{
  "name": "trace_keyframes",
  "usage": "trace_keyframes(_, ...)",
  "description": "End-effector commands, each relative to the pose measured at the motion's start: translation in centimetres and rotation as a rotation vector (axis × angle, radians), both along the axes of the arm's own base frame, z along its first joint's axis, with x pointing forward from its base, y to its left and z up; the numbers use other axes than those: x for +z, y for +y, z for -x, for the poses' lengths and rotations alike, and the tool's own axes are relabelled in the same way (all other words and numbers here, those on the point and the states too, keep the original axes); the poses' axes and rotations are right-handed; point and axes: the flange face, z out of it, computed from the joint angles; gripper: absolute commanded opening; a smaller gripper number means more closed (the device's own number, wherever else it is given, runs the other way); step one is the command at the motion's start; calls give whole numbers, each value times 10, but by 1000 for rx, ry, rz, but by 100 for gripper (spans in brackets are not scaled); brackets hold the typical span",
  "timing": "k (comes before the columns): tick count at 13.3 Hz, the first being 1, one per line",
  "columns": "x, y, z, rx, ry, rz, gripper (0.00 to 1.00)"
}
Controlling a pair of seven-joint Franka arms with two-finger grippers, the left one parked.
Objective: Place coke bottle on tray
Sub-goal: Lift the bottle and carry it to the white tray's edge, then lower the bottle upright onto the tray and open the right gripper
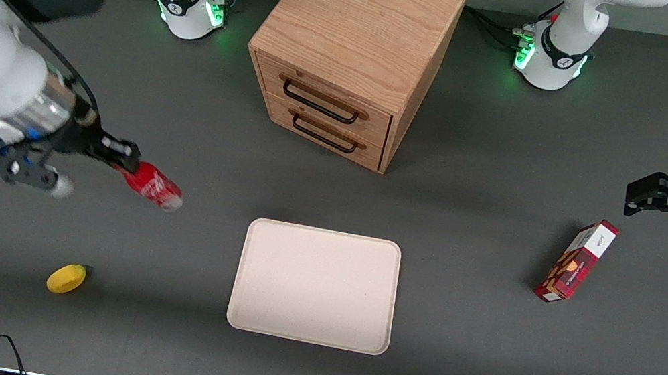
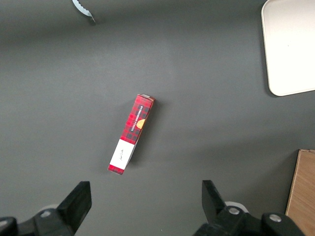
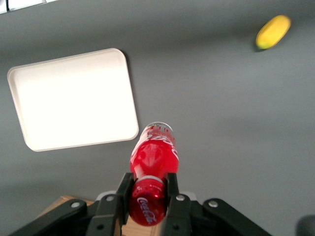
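Note:
My right gripper (image 1: 124, 164) is shut on the coke bottle (image 1: 152, 185), a small red bottle with a white script logo. It grips the bottle by its cap end and holds it tilted above the table, toward the working arm's end. In the right wrist view the fingers (image 3: 172, 183) clamp the bottle (image 3: 153, 156) at its neck, with its base pointing away from the gripper (image 3: 148, 181). The pale cream tray (image 1: 315, 286) lies flat mid-table, bare. The tray also shows in the right wrist view (image 3: 74, 98) and the left wrist view (image 2: 290, 44).
A wooden two-drawer cabinet (image 1: 354, 48) stands farther from the front camera than the tray. A yellow lemon (image 1: 66, 278) lies toward the working arm's end, nearer the camera; it also shows in the right wrist view (image 3: 273, 31). A red-and-white carton (image 1: 576, 261) lies toward the parked arm's end.

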Motion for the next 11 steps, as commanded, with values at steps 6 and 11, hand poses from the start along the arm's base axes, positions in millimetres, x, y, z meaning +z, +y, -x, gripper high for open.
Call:
trace_keyframes(6,-154,107,-81,-307,-139,-67,0)
trace_keyframes(11,-213,127,-81,-336,-176,40,0)
